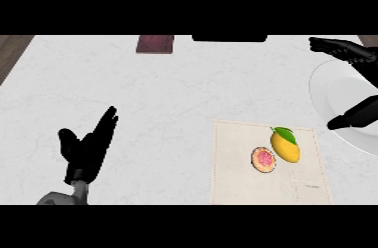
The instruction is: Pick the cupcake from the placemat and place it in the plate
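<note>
Head view: cupcake not yet picked

It sits on the placemat beside a mango. The right hand is spread open over the plate, the left hand rests open — next, reach for the cupcake.

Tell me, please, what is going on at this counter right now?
Nothing is being held. The cupcake sits on the placemat, close beside a mango. The right hand is spread open over the plate at the counter's right edge, well apart from the cupcake. The left hand rests open at the lower left, fingers up.
</note>
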